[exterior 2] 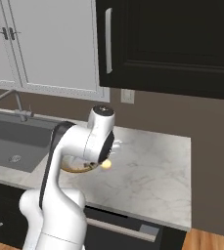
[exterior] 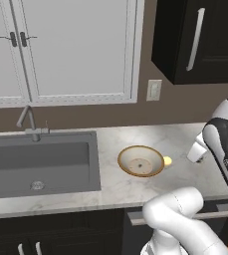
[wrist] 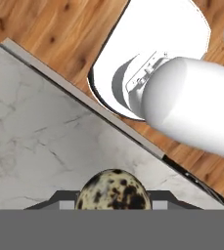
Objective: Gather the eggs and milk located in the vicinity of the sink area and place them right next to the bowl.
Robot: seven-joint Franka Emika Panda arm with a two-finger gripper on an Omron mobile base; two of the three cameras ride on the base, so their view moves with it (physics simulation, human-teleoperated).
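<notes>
1. Marble-white counter carries the golden-rimmed shallow bowl, a pale yellowish egg touching its right side.
2. My pincer clenches a speckled cream egg.
3. Dark grey sink lies left.

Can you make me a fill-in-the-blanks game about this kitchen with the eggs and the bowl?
1. The hand holds a speckled ____.
2. The small yellow egg lies on the counter right beside the ____.
3. The thin faucet stands behind the ____.
Missing words: egg; bowl; sink.
</notes>
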